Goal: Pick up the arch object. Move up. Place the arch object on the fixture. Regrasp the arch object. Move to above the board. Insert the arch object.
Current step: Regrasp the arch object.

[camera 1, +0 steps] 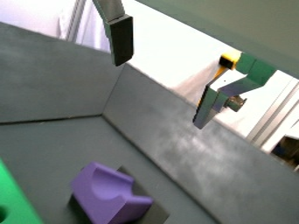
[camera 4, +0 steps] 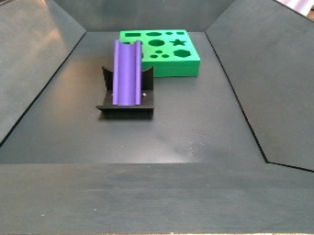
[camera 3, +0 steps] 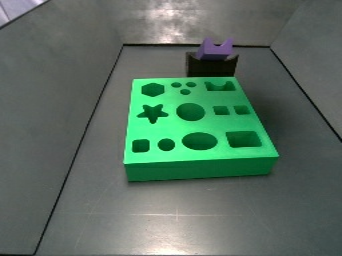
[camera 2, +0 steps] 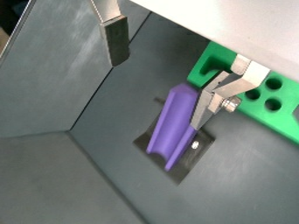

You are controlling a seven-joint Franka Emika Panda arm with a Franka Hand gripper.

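The purple arch object (camera 4: 125, 69) lies lengthwise on the dark fixture (camera 4: 123, 109), next to the green board (camera 4: 168, 52). In a side view the arch object (camera 3: 217, 47) sits on top of the fixture (camera 3: 214, 66) behind the board (camera 3: 194, 125). My gripper (camera 2: 162, 86) is open and empty, above the arch object (camera 2: 176, 122) and apart from it. It also shows in a wrist view (camera 1: 163, 87), with the arch object (camera 1: 107, 194) well below the fingers. The gripper is out of view in both side views.
The work area is a dark grey bin with sloped walls (camera 4: 50, 64). The board's edge shows in both wrist views (camera 2: 251, 92) (camera 1: 12, 197). The fixture's base plate (camera 2: 177, 168) rests on the floor beside the board.
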